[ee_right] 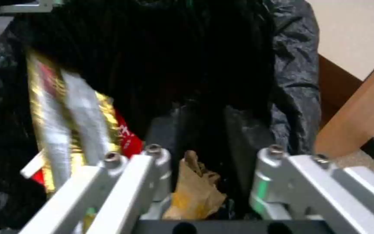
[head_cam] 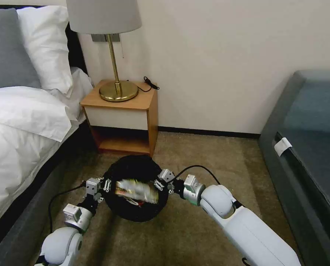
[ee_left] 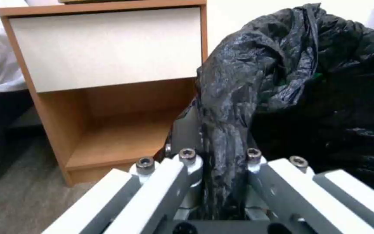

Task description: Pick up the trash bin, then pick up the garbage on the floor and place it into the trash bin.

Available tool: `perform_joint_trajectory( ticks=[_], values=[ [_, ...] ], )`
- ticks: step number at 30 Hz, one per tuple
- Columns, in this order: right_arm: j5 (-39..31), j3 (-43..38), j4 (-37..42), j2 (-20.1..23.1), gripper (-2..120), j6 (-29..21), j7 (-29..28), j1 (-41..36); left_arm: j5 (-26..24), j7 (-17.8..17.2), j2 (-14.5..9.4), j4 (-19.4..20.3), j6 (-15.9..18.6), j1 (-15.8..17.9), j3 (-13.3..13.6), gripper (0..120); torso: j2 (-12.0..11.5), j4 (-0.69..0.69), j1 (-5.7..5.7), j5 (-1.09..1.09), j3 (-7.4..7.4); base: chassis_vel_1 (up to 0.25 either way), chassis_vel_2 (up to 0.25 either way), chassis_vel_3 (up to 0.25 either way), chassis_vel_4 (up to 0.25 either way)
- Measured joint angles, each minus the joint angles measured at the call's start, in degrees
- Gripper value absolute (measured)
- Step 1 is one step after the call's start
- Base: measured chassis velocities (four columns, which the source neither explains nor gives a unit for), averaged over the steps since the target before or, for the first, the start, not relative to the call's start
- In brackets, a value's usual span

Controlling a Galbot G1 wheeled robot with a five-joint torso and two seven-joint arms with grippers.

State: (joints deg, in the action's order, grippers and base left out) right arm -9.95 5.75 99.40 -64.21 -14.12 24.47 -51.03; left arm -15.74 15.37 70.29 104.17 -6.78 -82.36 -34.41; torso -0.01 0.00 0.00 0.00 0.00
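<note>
Over the carpet in front of the nightstand (head_cam: 124, 111), the trash bin (head_cam: 135, 210) hangs off the floor, left hand (head_cam: 105, 185) pinched tight on a fold of the black bag (ee_left: 226, 136) at its rim so the mouth stays up. Right hand (head_cam: 160, 183) sits at the opposite rim, fingers slightly open, and a snack wrapper (head_cam: 136, 191) looks mid-drop over the opening. A brown paper bag (ee_right: 195, 191) is already inside.

Wooden nightstand (head_cam: 125, 111), brass lamp (head_cam: 115, 55) on it, white-sheeted bed (head_cam: 20, 122), grey sofa (head_cam: 313, 147), beige carpet (head_cam: 209, 155).
</note>
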Motion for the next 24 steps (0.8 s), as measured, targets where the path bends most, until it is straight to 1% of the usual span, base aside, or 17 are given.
perform_joint_trajectory(
  ticks=[1,3,5,6,7,8,9,10,13,14,15,16,17,18,21,24],
  values=[
    [0.0,0.0,0.0,0.0,32,0.0,0.0,0.0,0.0,0.0,0.0,0.0,0.0,0.0,0.0,3,0.0,0.0,0.0,0.0,0.0,0.0,0.0,0.0,0.0],
    [-0.08,-0.36,-0.34,0.17,42,0.34,-0.07,-0.07,-0.02,-0.01,0.0,-0.2,0.02,0.05,-0.08,3,0.0,0.0,0.0,0.0,0.0,0.0,0.0,0.0,0.0],
    [-0.09,-0.39,-0.37,0.17,44,0.37,-0.07,-0.08,-0.02,-0.01,0.0,-0.23,0.02,0.05,-0.09,3,0.0,0.0,0.0,0.0,0.0,0.0,0.0,0.0,0.0],
    [-0.21,-0.63,-0.55,0.19,50,0.5,-0.08,-0.19,-0.03,-0.02,0.02,-0.3,0.02,0.05,-0.14,3,0.0,0.0,0.0,0.0,0.0,0.0,0.0,0.0,0.0],
    [-0.21,-0.63,-0.55,0.19,50,0.5,-0.08,-0.19,-0.03,-0.02,0.02,-0.3,0.02,0.05,-0.14,3,0.0,0.0,0.0,0.0,0.0,0.0,0.0,0.0,0.0],
    [-0.29,-1.02,-0.8,0.21,59,0.68,-0.12,-0.3,-0.03,-0.16,0.02,-0.39,0.02,0.04,-0.22,3,0.0,0.0,0.0,0.0,0.0,0.0,0.0,0.0,0.0],
    [-0.5,-1.42,-0.96,0.18,63,0.84,-0.12,-0.43,-0.03,-0.16,-0.03,-0.51,0.02,0.04,-0.32,3,0.0,0.0,0.0,0.0,0.0,0.0,0.0,0.0,0.0],
    [-0.5,-1.42,-0.96,0.18,63,0.84,-0.12,-0.43,-0.03,-0.16,-0.03,-0.51,0.02,0.04,-0.32,3,0.0,0.0,0.0,0.0,0.0,0.0,0.0,0.0,0.0],
    [-1.59,-3.74,-1.5,-0.56,77,0.91,-0.51,-0.72,-0.21,-0.4,-0.3,-0.76,-0.03,0.13,-0.89,3,0.0,0.01,0.0,0.0,0.0,0.0,0.0,0.0,0.0],
    [-1.59,-3.74,-1.5,-0.56,77,0.91,-0.51,-0.72,-0.21,-0.4,-0.3,-0.76,-0.03,0.13,-0.89,3,0.0,0.01,0.0,0.0,0.0,0.0,0.0,0.0,0.0],
    [-2.09,-4.62,-1.74,-0.83,84,0.93,-0.56,-0.85,-0.31,-0.39,-0.33,-0.81,0.01,0.11,-0.86,3,0.0,0.0,0.0,0.01,0.0,0.0,0.0,0.0,0.0],
    [-2.38,-5.23,-2.0,-0.84,87,0.93,-0.61,-0.97,-0.5,-0.47,-0.34,-0.81,0.0,0.09,-0.9,3,0.0,0.02,0.0,-0.01,0.0,0.0,0.0,0.0,0.0],
    [-2.91,-6.25,-2.36,-0.83,93,1.07,-0.74,-1.13,-0.99,-0.66,-0.35,-0.69,-0.01,0.03,-0.99,3,0.0,-0.01,0.0,0.01,0.0,0.0,0.0,0.0,0.0],
    [-2.91,-6.25,-2.36,-0.83,93,1.07,-0.74,-1.13,-0.99,-0.66,-0.35,-0.69,-0.01,0.03,-0.99,3,0.0,-0.01,0.0,0.01,0.0,0.0,0.0,0.0,0.0],
    [-3.86,-8.83,-3.7,-1.48,99,1.61,-1.15,-1.97,-1.52,-0.77,-0.37,-0.35,-0.04,-0.42,-1.21,3,0.0,0.0,0.0,0.0,0.0,0.0,0.0,0.0,0.0],
    [-4.28,-9.88,-4.26,-1.93,100,1.86,-1.34,-2.5,-1.53,-0.9,-0.49,-0.16,-0.18,-0.63,-1.42,3,0.0,0.0,0.0,0.0,0.0,0.0,0.0,0.0,0.0]
  ],
)
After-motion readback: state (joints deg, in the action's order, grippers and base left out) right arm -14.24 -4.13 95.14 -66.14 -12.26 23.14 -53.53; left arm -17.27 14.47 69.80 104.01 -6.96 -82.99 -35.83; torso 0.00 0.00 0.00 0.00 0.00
